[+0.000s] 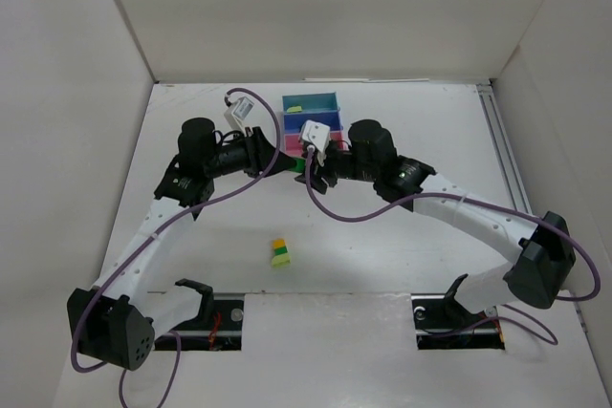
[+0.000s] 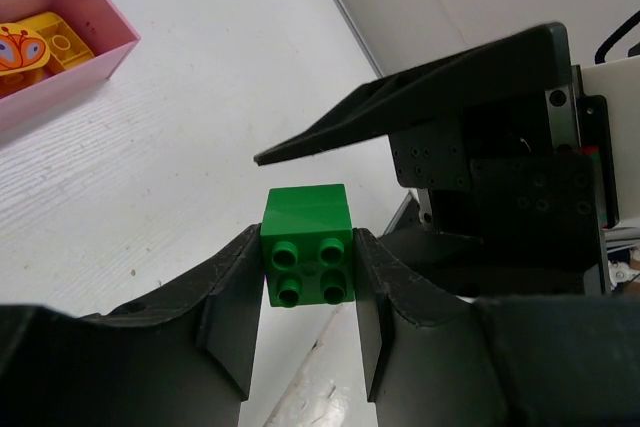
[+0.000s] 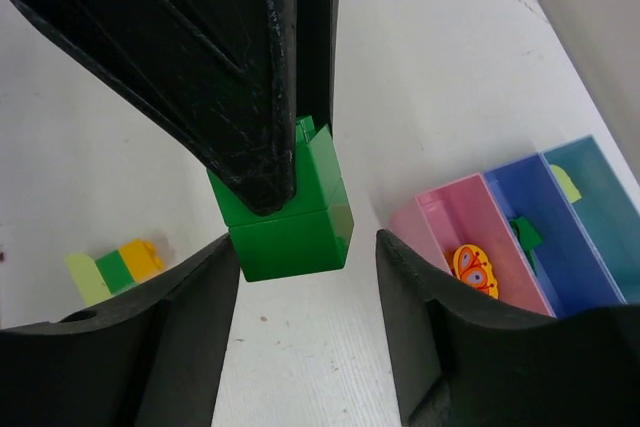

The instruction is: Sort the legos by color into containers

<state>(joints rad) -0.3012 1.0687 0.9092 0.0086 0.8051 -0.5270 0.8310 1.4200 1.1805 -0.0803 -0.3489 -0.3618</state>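
My left gripper (image 2: 307,272) is shut on a dark green lego (image 2: 305,215), held above the table just in front of the containers. In the right wrist view this lego (image 3: 290,237) looks like two dark green bricks stacked. My right gripper (image 3: 305,252) stands open around the lower one, with a gap at its right finger (image 3: 420,297). From above, both grippers meet at the green lego (image 1: 299,165). The pink tray (image 3: 440,212) holds an orange butterfly brick (image 3: 475,269) and a yellow brick (image 2: 60,42). The blue tray (image 3: 545,197) holds a dark green piece; the teal tray (image 3: 605,187) holds a light green one.
A small stack of yellow, dark green and light green bricks (image 1: 279,253) lies on the table between the arms, nearer the front edge. The tray row (image 1: 311,102) sits at the back, partly hidden by the right wrist. White walls enclose the table on three sides.
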